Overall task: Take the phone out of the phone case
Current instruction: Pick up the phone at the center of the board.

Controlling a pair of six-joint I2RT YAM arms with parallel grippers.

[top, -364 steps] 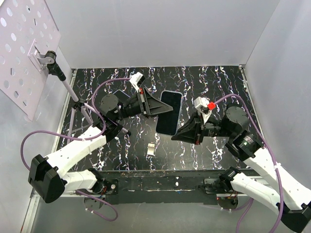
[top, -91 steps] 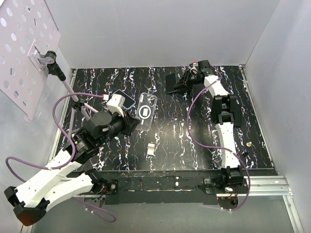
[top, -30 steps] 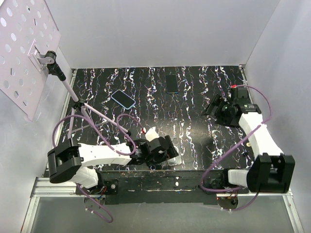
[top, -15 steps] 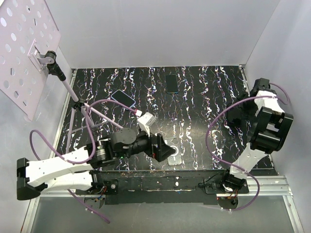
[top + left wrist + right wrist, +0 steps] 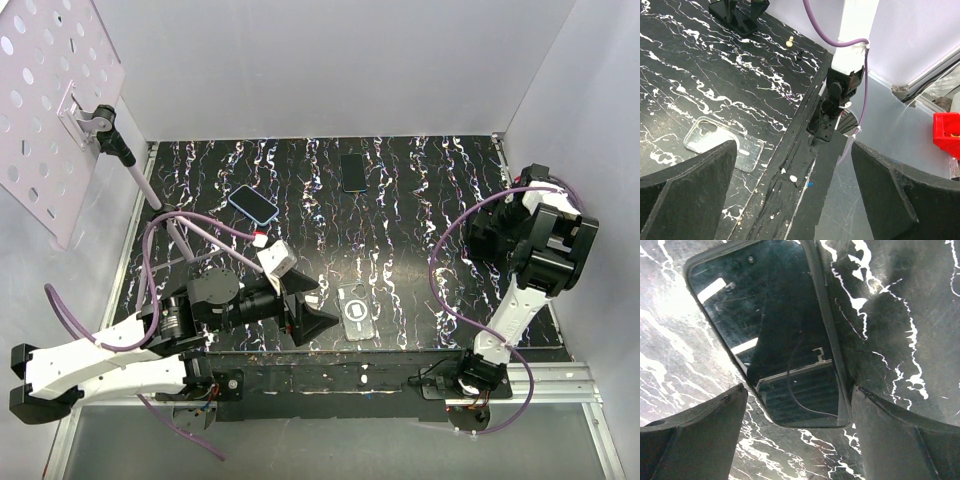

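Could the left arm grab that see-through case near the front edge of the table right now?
Probably yes. The left end effector is open and points nearly level, high above the table; the clear case lies flat well below it. Nothing stands between them, though a flat case may be awkward to pinch.

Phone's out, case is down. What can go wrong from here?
1. The clear plastic phone case lies near the front edge of the black marbled table, well below the open left gripper; a sweep could push it off.
2. The left arm's purple cable loops near the grey stand rod and may snag.
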